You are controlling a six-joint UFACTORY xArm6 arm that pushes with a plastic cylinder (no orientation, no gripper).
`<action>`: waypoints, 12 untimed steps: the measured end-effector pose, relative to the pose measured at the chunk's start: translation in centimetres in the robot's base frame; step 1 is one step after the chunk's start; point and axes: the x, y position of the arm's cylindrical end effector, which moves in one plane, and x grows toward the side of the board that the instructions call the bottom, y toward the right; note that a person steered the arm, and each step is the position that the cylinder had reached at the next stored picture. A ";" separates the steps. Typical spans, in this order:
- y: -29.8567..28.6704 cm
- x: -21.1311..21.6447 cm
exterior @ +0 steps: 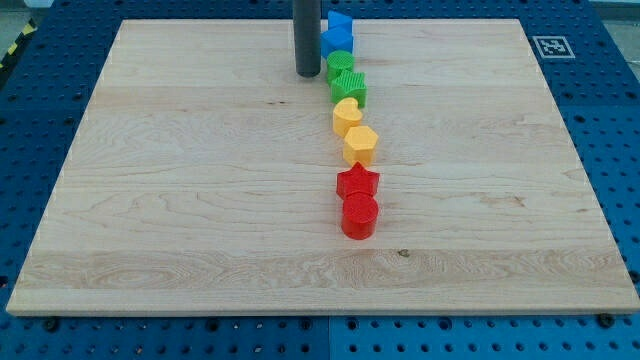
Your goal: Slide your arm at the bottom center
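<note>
Upright, my tip (307, 74) just left of the green blocks (346, 78).

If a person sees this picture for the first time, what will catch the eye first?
First, the column of coloured blocks down the wooden board: blue blocks at the view's top, then green blocks, a yellow heart, a yellow hexagon, a red star and a red cylinder. My tip stands just left of the green blocks.

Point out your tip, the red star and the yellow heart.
my tip (307, 75): camera view, the rod's very lower end.
red star (357, 181): camera view, its top face.
yellow heart (346, 115): camera view, its top face.
</note>
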 end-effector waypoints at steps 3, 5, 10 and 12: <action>0.0 2.2; 0.0 2.7; 0.0 9.3; 0.0 11.8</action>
